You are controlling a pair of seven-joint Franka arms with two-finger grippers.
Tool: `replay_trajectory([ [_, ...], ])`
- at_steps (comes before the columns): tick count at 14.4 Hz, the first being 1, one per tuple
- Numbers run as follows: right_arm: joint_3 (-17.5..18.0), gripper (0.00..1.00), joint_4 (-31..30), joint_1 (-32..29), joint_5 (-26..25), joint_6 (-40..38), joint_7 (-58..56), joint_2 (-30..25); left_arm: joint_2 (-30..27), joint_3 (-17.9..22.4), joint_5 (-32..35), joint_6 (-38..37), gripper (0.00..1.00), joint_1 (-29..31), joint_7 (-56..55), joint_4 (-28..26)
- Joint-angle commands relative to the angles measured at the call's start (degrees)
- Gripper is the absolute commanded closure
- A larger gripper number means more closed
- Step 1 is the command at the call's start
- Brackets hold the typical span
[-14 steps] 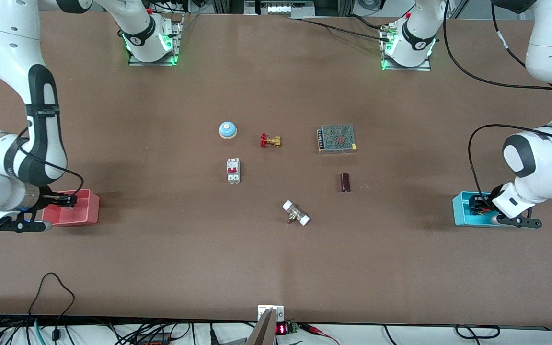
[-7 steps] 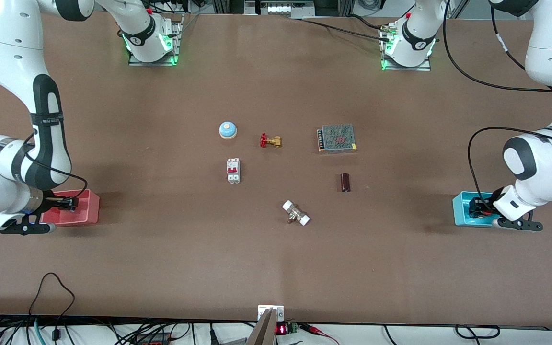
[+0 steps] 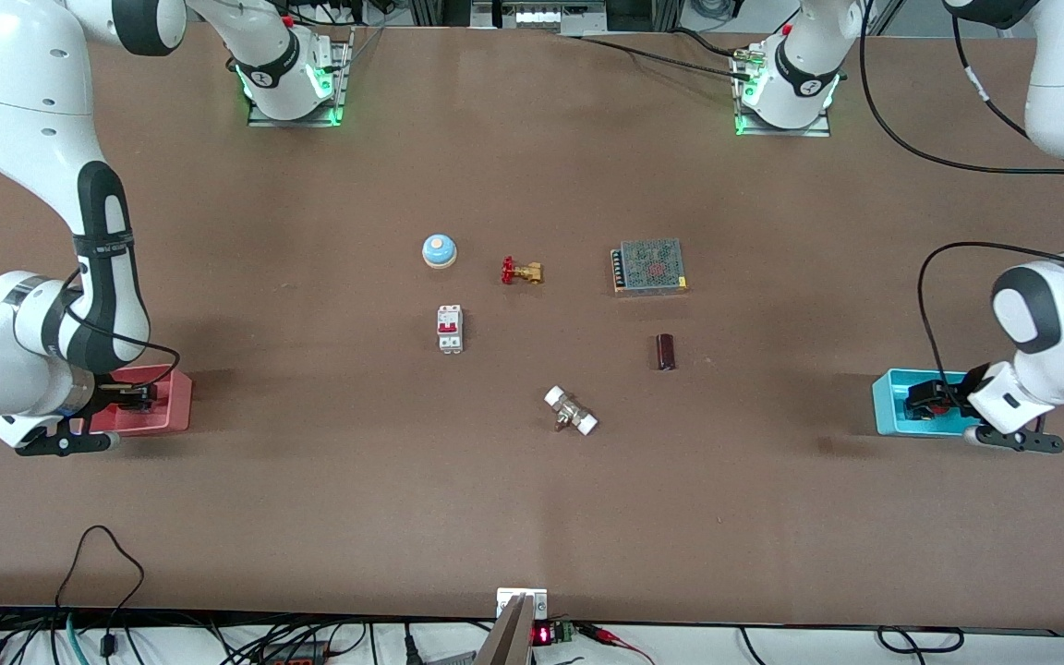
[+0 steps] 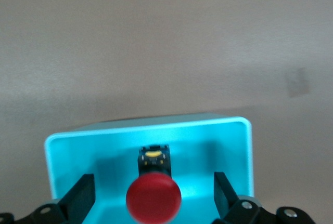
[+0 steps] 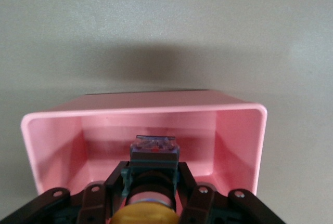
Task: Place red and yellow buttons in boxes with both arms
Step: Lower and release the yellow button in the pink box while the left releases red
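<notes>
The yellow button (image 5: 148,203) sits clamped between the fingers of the right pincer (image 3: 130,395), over the inside of the pink box (image 3: 172,406). That box stands on the table (image 3: 532,517) near the edge at the right arm's end; the right wrist view shows the button's black base pointing into the box interior.

At mid-table lie a blue bell (image 3: 439,250), a brass valve (image 3: 522,272), a white circuit breaker (image 3: 450,329), a white-ended fitting (image 3: 571,411), a metal-cased power supply (image 3: 649,266) and a dark cylinder (image 3: 666,352).

The red button (image 4: 153,195) lies inside the cyan box (image 3: 888,402), which stands near the table edge at the left arm's end. The left pincer (image 3: 934,395) is over this box with its fingers (image 4: 78,198) spread wide. In the left wrist view each finger stands clear of the button's red cap, one on either side, so the button is released and rests in the box.
</notes>
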Motion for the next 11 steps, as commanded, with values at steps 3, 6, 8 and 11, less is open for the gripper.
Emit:
replay_trajectory([
  [3,0.45,0.69,0.04,-0.71,4.25,1.8,-3.4,1.77,-1.38,-0.49,-1.05,-18.88,0.0,0.71,-1.72,12.42],
  [6,0.45,0.0,0.13,-0.71,4.69,1.98,-3.41,1.51,-5.42,-1.1,-0.96,-24.86,0.0,0.28,-5.76,12.43],
  [8,0.36,0.0,0.21,-0.53,4.69,1.19,-3.58,0.46,-8.58,-2.67,-0.96,-29.86,0.0,-0.25,-9.28,12.34],
  [11,0.1,0.0,0.21,-0.88,4.78,-1.52,-3.67,-2.26,-13.24,-6.98,-0.52,-34.71,0.0,-0.52,-15.87,11.46],
])
